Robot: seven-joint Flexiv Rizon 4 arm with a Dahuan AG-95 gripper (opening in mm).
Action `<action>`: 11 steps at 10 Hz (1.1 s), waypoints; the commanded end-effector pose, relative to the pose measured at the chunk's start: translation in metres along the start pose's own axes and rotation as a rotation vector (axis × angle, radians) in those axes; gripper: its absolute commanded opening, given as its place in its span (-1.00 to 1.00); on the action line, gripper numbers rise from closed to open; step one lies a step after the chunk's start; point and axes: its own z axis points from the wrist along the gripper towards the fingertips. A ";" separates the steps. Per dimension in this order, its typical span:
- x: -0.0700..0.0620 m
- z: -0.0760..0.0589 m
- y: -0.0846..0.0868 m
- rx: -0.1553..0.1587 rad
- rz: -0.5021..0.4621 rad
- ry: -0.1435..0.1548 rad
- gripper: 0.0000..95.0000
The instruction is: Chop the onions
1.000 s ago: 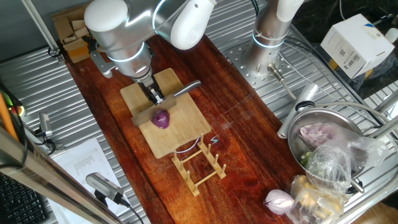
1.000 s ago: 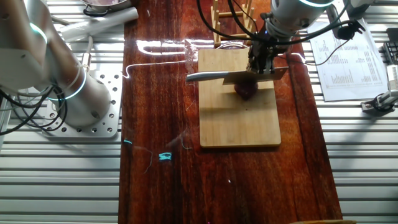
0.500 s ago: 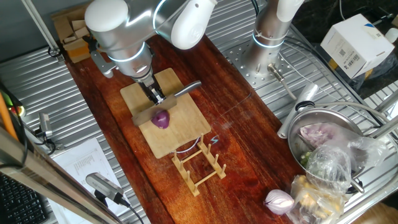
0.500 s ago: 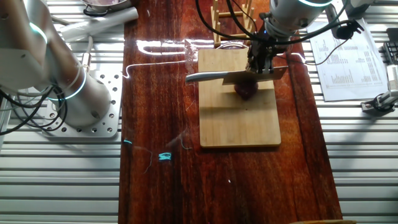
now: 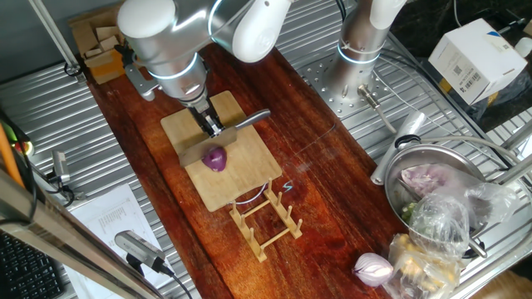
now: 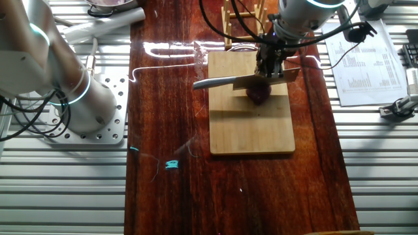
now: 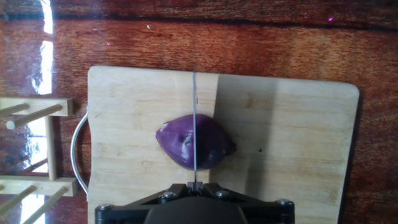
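Observation:
A small dark purple onion [image 5: 215, 159] lies whole on a wooden cutting board [image 5: 224, 189]. My gripper [image 5: 211, 129] is shut on a knife [image 5: 249, 120] and holds its blade edge-down over the onion. In the other fixed view the gripper [image 6: 270, 68] holds the knife [image 6: 238, 81] level just above the onion [image 6: 260, 96] on the board [image 6: 251, 127]. In the hand view the thin blade [image 7: 194, 112] runs across the middle of the onion [image 7: 177, 142], with the gripper [image 7: 194, 185] at the bottom edge. I cannot tell if the blade touches the onion.
A wooden peg rack [image 5: 264, 221] stands just beyond the board's end, and it also shows in the hand view [image 7: 37, 149]. A pale onion [image 5: 373, 267], a metal bowl [image 5: 397, 189] with food bags and a white box [image 5: 474, 54] are on the right. Wooden blocks [image 5: 96, 46] sit at the back left.
The gripper and the knife have moved a little sideways above the onion. The onion and the board have not moved.

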 end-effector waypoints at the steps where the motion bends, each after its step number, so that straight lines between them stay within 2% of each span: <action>1: 0.000 -0.001 0.000 -0.001 -0.003 0.000 -1.00; 11: -0.003 -0.008 0.003 -0.002 0.002 0.001 -1.00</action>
